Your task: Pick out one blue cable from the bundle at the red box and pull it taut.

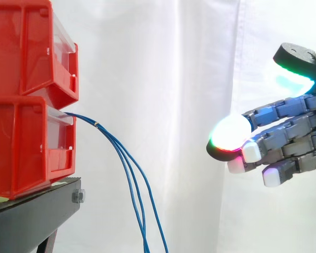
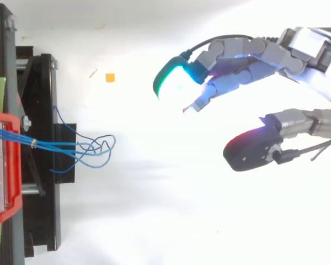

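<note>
Several thin blue cables (image 1: 127, 163) come out of the lower red box (image 1: 29, 147) at the left, tied together by a small band near the box. They droop down and out of the side view's bottom edge. From above, the blue cables (image 2: 83, 148) fan out in loops to the right of the red box (image 2: 1, 165). My hand (image 1: 289, 142) hangs in the air at the right, well clear of the cables. Its fingers (image 2: 231, 66) are stretched out toward the box with the thumb (image 2: 254, 146) spread apart. It holds nothing.
A second red bin (image 1: 31, 50) is stacked on the lower one. Both rest on a black stand (image 1: 37, 213). A small orange scrap (image 2: 110, 77) lies on the white floor. A white curtain hangs behind.
</note>
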